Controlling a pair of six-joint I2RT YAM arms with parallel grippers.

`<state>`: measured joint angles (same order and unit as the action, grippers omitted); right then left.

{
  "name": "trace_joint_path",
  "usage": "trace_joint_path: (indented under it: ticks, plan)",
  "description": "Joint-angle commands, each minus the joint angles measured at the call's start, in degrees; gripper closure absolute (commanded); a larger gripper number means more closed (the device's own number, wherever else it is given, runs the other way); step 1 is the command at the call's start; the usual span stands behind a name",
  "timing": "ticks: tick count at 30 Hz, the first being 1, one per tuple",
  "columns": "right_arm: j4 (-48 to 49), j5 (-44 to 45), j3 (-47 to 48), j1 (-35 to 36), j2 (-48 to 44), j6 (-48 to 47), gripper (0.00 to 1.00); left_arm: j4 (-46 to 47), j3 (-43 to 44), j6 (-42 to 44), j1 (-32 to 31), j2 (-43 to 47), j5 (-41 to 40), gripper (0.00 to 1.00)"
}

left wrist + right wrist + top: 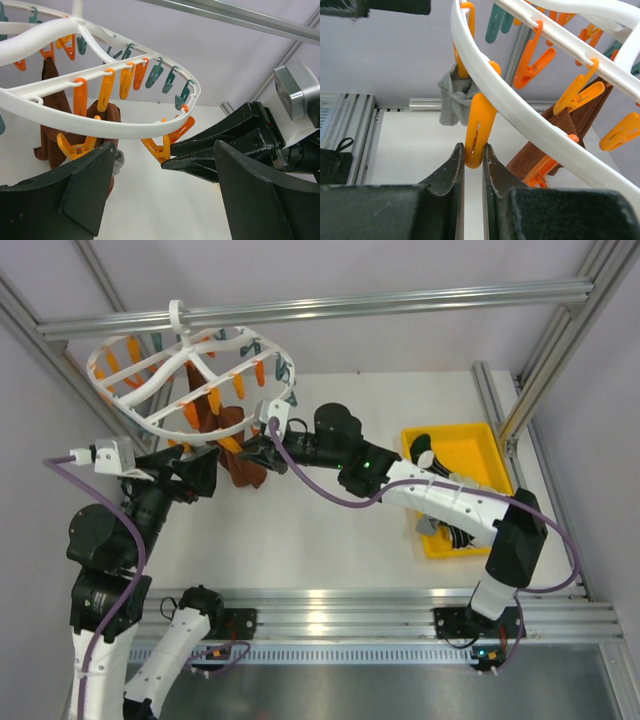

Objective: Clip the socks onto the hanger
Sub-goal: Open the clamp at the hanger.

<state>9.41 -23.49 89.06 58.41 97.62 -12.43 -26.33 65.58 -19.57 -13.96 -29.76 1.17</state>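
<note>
Across the upper right of the right wrist view runs the hanger (520,117), a white ring with orange and teal clips. The right gripper (473,148) has its jaws closed on one orange clip (476,125). The left gripper (165,150) stands wide open, holding nothing. A grey sock (452,97) hangs just behind, and brown socks (560,135) hang lower right. Judged step: clipping in hand — next, a cuff must go into the squeezed clip.

hanger (520,114) cropped at edges, grey sock (451,102) half-hidden
</note>
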Motion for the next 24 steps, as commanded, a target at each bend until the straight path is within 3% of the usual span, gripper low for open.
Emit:
trace_joint_path:
  ticks: [1,8,13,24]
  plan:
    - [-4.31,-7.01,2.35,5.13,-2.53,-1.73,1.0,-1.36,1.66,-1.08,0.42,0.31,0.3,0.16]
    - [-4.05,-7.89,7.79,6.54,1.69,3.11,1.0,-0.66,-0.89,-5.3,0.86,0.75,5.42,0.25]
    - [-3.35,-7.28,6.4,6.45,0.56,3.02,1.0,2.41,-2.82,-8.37,0.86,-0.82,7.7,0.29]
    - [1.22,-8.59,1.74,6.19,-1.47,4.69,1.0,3.92,-5.47,-16.81,1.12,-3.99,6.48,0.29]
